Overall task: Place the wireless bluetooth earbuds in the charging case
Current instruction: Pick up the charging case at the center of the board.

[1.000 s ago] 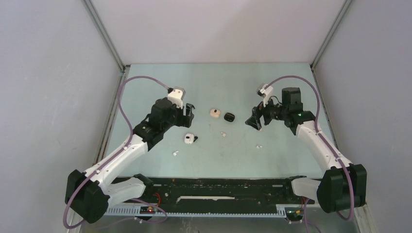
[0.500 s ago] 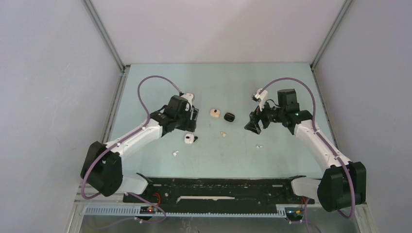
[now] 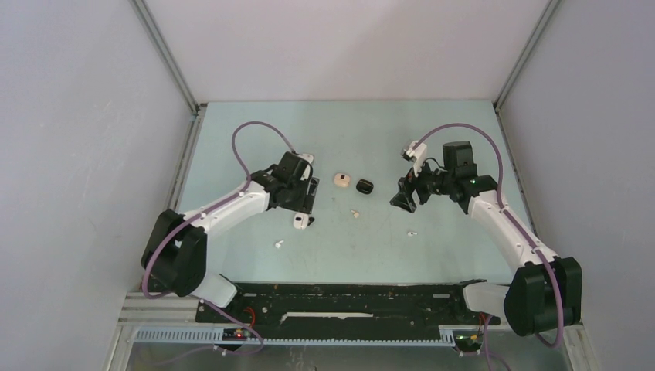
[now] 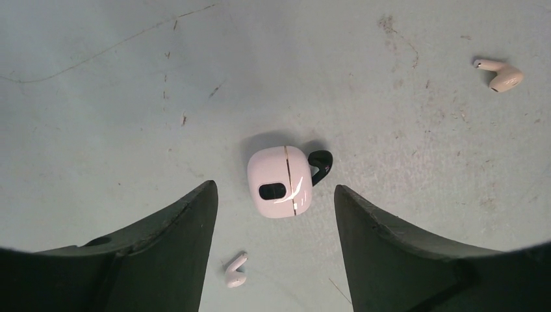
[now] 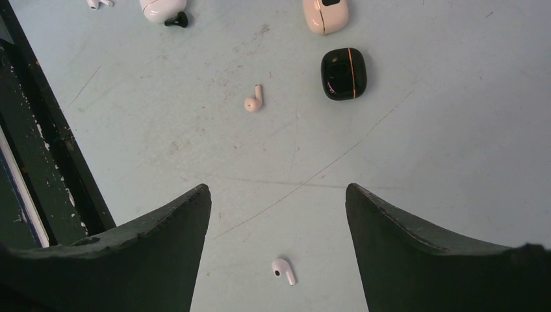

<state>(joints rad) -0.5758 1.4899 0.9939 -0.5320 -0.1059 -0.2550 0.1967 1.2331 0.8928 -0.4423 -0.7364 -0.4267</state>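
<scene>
**A:** Where are the buds, and what are the claws doing?

**B:** All loose on the table (image 4: 97, 97). The left gripper (image 3: 303, 202) is spread wide and empty, one finger on either side of the white case (image 4: 281, 182). A black bud (image 4: 320, 164) touches that case at its 2 o'clock. A white bud (image 4: 235, 271) lies near at 7 o'clock, and a beige bud (image 4: 501, 76) lies well apart, also toward 2 o'clock. The right gripper (image 3: 403, 198) is released too and carries nothing. A second white bud (image 5: 284, 271) sits at 6 o'clock in its wrist view, with the black case (image 5: 344, 73) and the beige-pink case (image 5: 325, 14) up near 12.

**A:** How will they handle?

**B:** I'd expect them to be featherlight, hard and glossy, so slippery and likely to squirt out of a pinch. Each has a rounded head and a short stem. I'd close across the stem or the neck where the sides run flatter, not on the bulb.

**A:** And the case?

**B:** It's a smooth, stiff pebble that will probably skate when pushed. I'd hold it by its long sides. Its lid is closed.
</scene>
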